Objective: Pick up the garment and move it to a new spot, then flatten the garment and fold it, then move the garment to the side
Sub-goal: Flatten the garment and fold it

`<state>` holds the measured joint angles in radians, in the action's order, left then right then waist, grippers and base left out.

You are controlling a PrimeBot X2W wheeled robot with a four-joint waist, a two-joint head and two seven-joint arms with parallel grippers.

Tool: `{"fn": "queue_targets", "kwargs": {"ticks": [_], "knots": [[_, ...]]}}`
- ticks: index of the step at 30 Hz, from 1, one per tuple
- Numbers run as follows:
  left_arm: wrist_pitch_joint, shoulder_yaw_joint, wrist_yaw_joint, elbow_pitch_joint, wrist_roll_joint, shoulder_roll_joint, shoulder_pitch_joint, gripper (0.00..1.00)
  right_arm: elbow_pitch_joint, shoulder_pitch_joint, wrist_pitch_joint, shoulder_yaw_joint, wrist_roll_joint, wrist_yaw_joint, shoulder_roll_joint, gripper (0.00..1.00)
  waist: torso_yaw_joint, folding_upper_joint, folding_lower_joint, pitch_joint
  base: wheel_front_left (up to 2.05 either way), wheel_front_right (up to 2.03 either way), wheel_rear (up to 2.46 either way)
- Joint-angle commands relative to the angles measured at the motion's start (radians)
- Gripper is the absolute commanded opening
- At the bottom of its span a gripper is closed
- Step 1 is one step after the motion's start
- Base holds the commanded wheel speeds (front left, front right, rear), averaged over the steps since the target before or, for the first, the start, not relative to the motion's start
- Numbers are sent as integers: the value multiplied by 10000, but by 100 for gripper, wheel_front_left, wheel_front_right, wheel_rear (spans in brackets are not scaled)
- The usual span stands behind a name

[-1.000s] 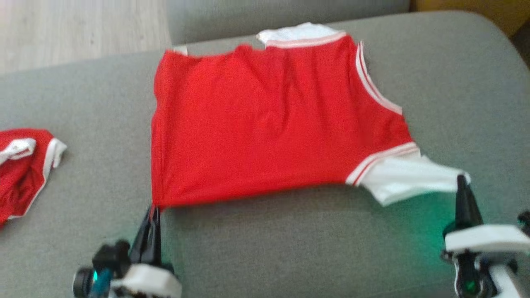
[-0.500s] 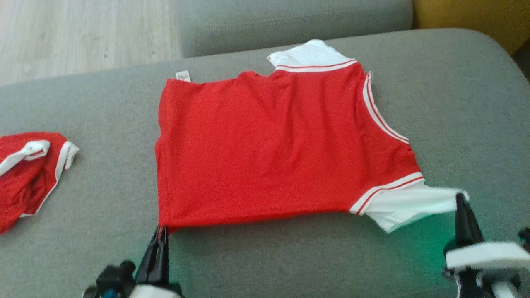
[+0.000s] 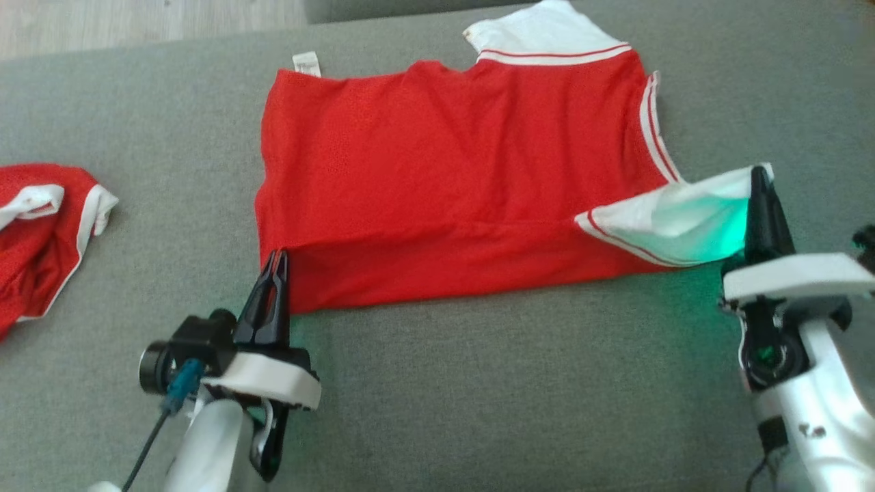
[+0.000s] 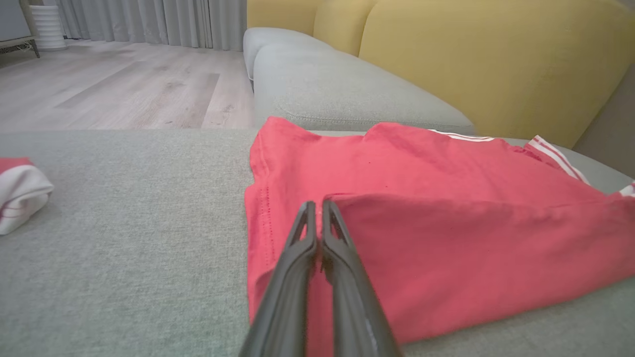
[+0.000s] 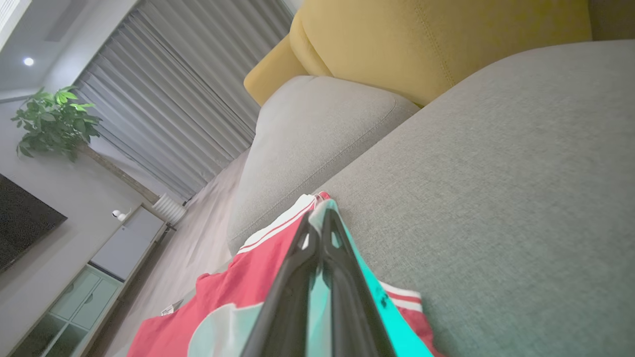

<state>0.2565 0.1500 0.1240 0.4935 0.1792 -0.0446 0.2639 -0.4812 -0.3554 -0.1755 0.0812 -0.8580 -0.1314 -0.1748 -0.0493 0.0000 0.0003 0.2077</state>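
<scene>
The garment (image 3: 451,171) is a red T-shirt with white, red-striped sleeves, spread on the grey sofa seat (image 3: 478,396). Its near edge is lifted and turned back over the body, making a fold along the front. My left gripper (image 3: 277,258) is shut on the red hem corner, also seen in the left wrist view as the raised flap (image 4: 446,223) beside my left gripper (image 4: 316,204). My right gripper (image 3: 759,174) is shut on the tip of the near white sleeve (image 3: 673,215), held above the seat; in the right wrist view my right gripper (image 5: 317,215) pinches that sleeve (image 5: 278,225).
A second red-and-white piece of clothing (image 3: 41,232) lies bunched at the left edge of the seat. Wooden floor (image 4: 109,84) lies beyond the far edge, and yellow back cushions (image 4: 476,54) rise at the right. Bare grey cushion lies in front of the shirt.
Both grippers have carried the shirt's near edge up and away from me, folding it over the body. The head camera has tilted, shifting the whole picture.
</scene>
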Motion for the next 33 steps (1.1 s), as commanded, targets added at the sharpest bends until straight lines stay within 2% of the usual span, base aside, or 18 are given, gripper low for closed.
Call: {"fn": "queue_targets", "kwargs": {"ticks": [1,10,11,12,13,14,15,17,19,24,29,33], "knots": [[53,-278,27,-183,-54,-57,416,0,160,-398,-76,181,116,7,-85,0,63,0,-3,170,0,0,0],[53,-217,37,663,-431,-57,1628,0,-1669,-2132,-556,445,699,7,32,0,168,0,-3,701,0,0,0],[53,-232,17,792,-472,-57,1682,0,-1839,-2252,-615,479,795,7,37,19,177,0,-3,721,0,0,0],[53,-255,-17,899,-518,-57,1733,0,-1999,-2363,-680,470,902,7,44,100,184,0,-3,740,0,0,0],[53,-315,-93,944,-538,-57,1770,21,-2170,-2458,-735,436,1018,7,58,100,189,0,-3,753,0,0,0],[53,-388,-180,983,-518,-57,1773,89,-2294,-2532,-773,496,1186,7,64,100,196,0,-3,754,0,0,0],[53,-470,-306,956,-534,-57,1760,100,-2341,-2587,-808,583,1424,7,37,100,205,0,-3,746,0,0,0],[53,-659,-621,858,-594,-57,1630,100,-2235,-2610,-848,585,2032,7,-56,100,215,0,-3,699,0,0,0],[53,-823,-909,718,-600,-57,1394,100,-1626,-2441,-855,503,3240,7,-244,100,221,0,-3,627,0,0,0],[53,-871,-1257,301,-490,-57,632,100,-584,-1314,-859,-535,5326,7,286,100,271,0,-3,245,0,0,0],[53,-858,-1363,-40,-440,-57,-134,100,-22,-261,-860,-732,6736,7,710,100,320,0,-3,-247,0,0,0],[53,-870,-1383,-228,-416,-57,-600,100,39,353,-861,-829,7227,7,944,100,357,0,-3,-623,0,0,0]]}}
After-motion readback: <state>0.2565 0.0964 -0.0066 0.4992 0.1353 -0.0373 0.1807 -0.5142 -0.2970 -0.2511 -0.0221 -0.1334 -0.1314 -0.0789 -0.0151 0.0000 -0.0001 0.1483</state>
